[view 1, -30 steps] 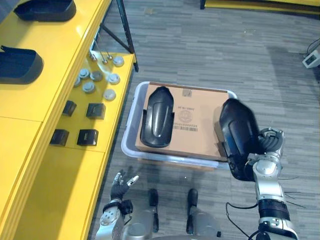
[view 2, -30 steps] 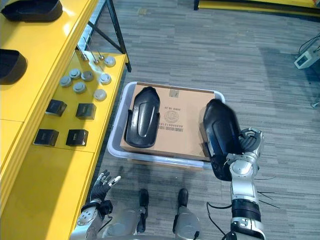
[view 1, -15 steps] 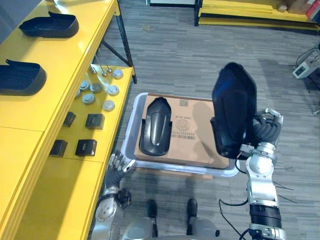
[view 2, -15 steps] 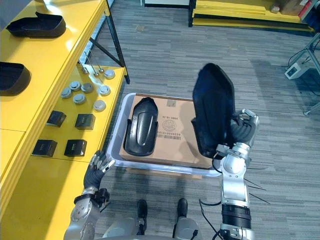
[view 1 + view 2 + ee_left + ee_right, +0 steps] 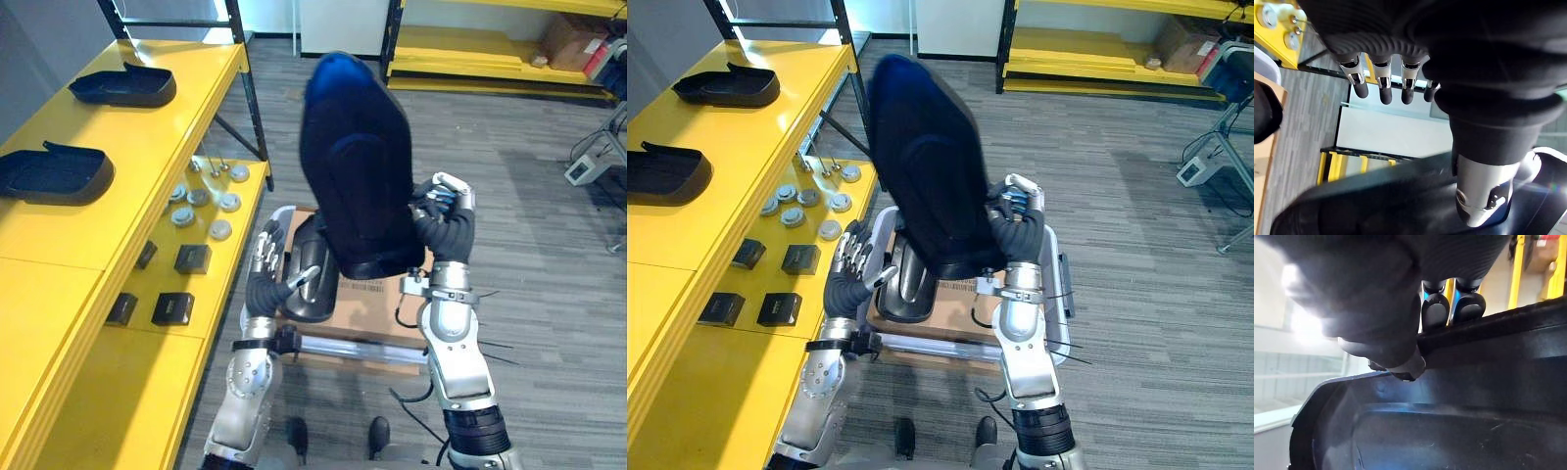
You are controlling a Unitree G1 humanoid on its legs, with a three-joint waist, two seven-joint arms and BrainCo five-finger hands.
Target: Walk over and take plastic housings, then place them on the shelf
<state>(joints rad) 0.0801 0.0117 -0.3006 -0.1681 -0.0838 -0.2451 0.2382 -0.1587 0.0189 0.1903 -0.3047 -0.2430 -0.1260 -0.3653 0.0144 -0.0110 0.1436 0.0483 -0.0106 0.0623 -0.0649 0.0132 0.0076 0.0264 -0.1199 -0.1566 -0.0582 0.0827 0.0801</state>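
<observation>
Left eye view: right hand [image 5: 446, 230] grips the housing [image 5: 353, 157], now higher toward 12 o'clock; left hand [image 5: 266, 284], seemingly relaxed, has risen.

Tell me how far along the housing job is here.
Done: two black housings lie on the yellow shelf. In hand: the right robot hand grips a third housing, held upright above the bin. Left: shelving it, plus one housing lying on cardboard in the bin beside the open left robot hand.
</observation>
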